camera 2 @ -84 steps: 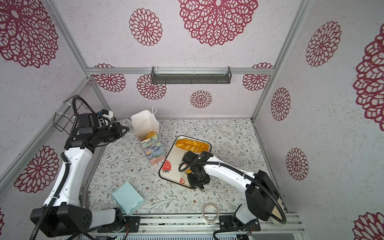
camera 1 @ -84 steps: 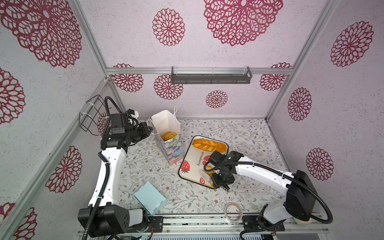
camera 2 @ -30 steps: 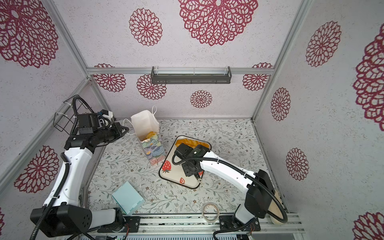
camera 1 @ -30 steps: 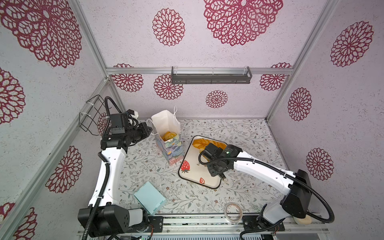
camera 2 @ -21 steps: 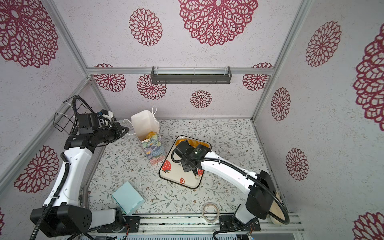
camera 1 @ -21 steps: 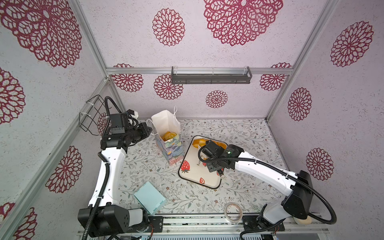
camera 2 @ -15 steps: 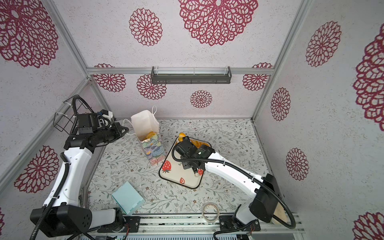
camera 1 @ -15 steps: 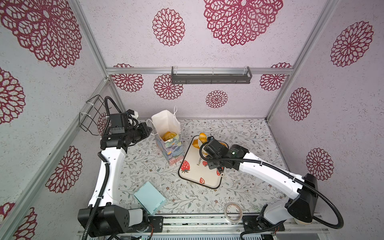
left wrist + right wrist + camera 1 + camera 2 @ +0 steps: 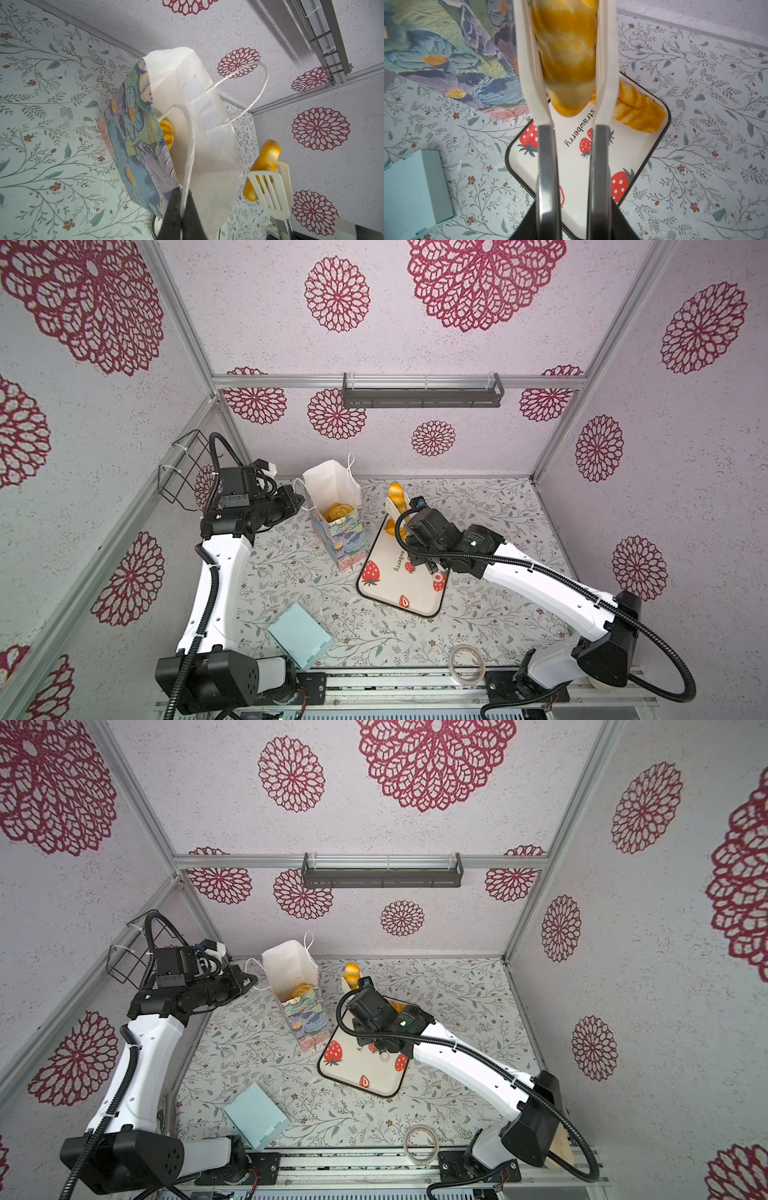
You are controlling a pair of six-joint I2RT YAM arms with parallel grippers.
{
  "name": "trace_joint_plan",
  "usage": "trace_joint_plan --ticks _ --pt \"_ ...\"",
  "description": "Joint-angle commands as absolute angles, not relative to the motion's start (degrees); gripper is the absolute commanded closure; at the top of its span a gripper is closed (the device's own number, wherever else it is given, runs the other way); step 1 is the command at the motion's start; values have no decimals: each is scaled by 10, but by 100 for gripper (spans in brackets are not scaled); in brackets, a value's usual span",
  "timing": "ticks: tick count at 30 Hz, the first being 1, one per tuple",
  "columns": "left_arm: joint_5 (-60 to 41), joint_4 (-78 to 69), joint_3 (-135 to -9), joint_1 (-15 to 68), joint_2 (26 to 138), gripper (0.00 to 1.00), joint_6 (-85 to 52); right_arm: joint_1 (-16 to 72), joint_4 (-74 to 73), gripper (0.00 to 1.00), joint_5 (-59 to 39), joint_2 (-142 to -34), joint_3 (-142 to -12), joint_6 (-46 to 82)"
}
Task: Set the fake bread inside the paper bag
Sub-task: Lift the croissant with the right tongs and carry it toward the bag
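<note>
The paper bag (image 9: 332, 489) (image 9: 291, 965) stands upright with its mouth open, and a golden roll (image 9: 338, 512) (image 9: 166, 131) lies inside. My left gripper (image 9: 301, 502) (image 9: 180, 199) is shut on the bag's near cord handle and holds it out to the left. My right gripper (image 9: 407, 516) (image 9: 571, 218) is shut on white tongs (image 9: 529, 72). The tongs clamp a piece of fake bread (image 9: 395, 493) (image 9: 352, 970) (image 9: 566, 52) in the air just right of the bag's rim. Another striped piece (image 9: 637, 110) lies at the far end of the strawberry tray (image 9: 399, 585).
A light blue box (image 9: 299, 635) sits at the front left. A tape roll (image 9: 467, 664) lies near the front rail. A wire basket (image 9: 183, 472) hangs on the left wall, and a grey shelf (image 9: 422, 391) is fixed to the back wall.
My right arm has lifted the tongs with the bread off the tray and carried them back and up, close beside the bag. The left arm has stayed still.
</note>
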State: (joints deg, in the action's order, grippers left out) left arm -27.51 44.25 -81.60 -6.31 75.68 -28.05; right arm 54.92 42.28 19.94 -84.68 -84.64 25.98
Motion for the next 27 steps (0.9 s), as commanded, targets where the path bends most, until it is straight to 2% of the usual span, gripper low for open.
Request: trace_joint_plan --ticks 1,10,27 --pt "-272 445 -832 -62 760 100 -273 559 374 62 224 -815 -876 233" --pt "-272 449 -836 -62 760 100 -273 579 306 62 215 -821 -898 208" --pt "-271 449 -835 -62 756 100 -272 606 271 62 201 -890 -994 184"
